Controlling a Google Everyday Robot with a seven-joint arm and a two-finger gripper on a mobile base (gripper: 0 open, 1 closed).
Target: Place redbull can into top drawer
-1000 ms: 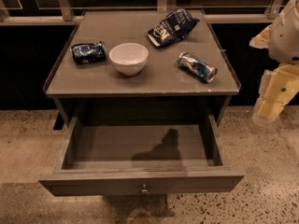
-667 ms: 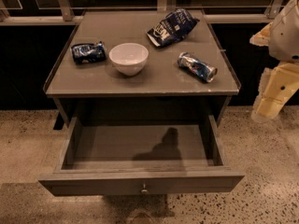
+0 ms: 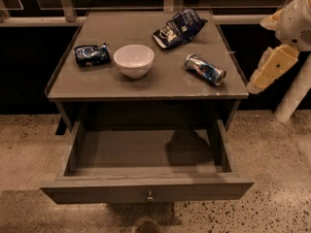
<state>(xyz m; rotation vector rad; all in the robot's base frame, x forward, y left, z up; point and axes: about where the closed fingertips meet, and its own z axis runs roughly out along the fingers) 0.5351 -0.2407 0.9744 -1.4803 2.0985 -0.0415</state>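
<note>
The redbull can [image 3: 205, 69], silver and blue, lies on its side on the right part of the table top [image 3: 146, 84]. The top drawer [image 3: 146, 191] below is pulled out wide; its inside is bare and a round knob sits at the middle of its front panel. My gripper [image 3: 262, 79], cream-coloured, hangs in the air off the table's right edge, a little right of the can and about level with it. It holds nothing that I can see.
A white bowl [image 3: 134, 60] stands mid-table. A dark-blue foil packet [image 3: 91, 54] lies at the left and a blue-and-white chip bag [image 3: 179, 28] at the back right. A railing runs behind the table. Speckled floor surrounds it.
My gripper has moved to the left, closer to the table's right edge. The can, bowl, packets and drawer have not moved.
</note>
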